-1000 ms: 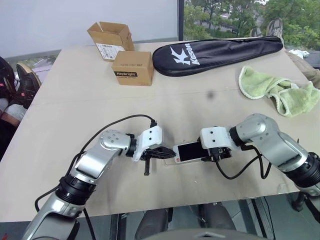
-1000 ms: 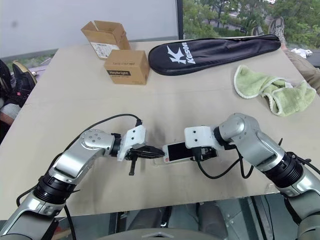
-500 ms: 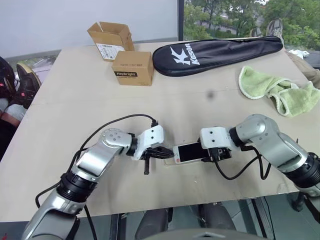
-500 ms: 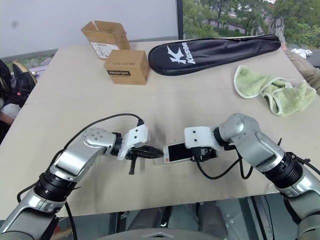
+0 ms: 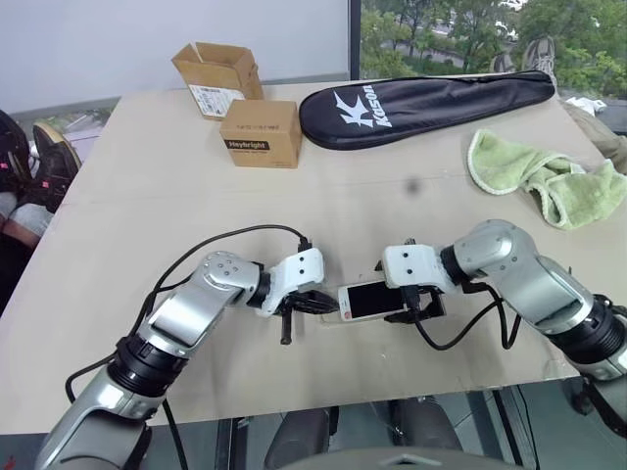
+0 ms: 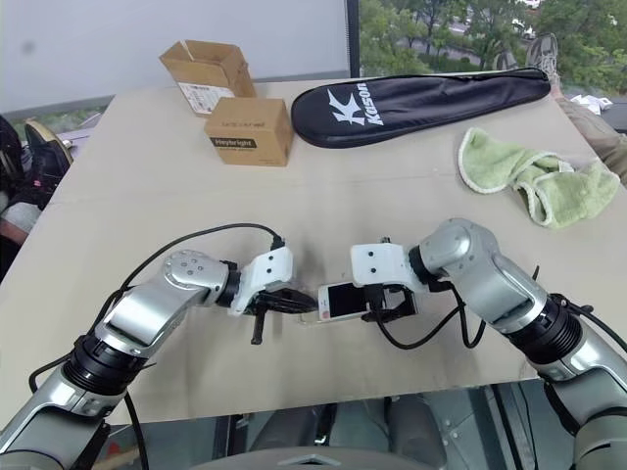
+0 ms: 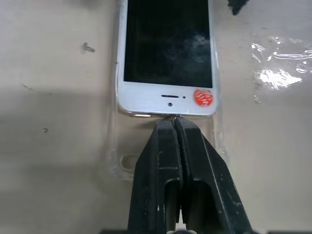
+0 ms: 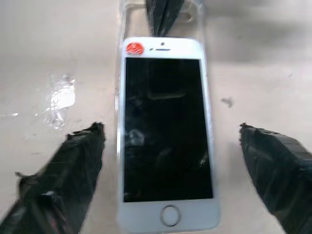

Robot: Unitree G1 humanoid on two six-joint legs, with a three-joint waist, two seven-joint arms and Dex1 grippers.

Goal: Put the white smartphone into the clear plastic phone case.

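We are seating the phone [image 7: 168,53] in the case [image 7: 122,163], low in the centre of the head views. Our left gripper [image 7: 174,122], fingers pressed together, butts the phone's earpiece end from over the bare part of the case; our right gripper [image 8: 168,141] stands wide, a finger on each side of the phone, touching nothing. We judge that the phone should be slid toward the closed fingers, then pressed flat. The case holds part of the phone; the case's camera end lies empty.
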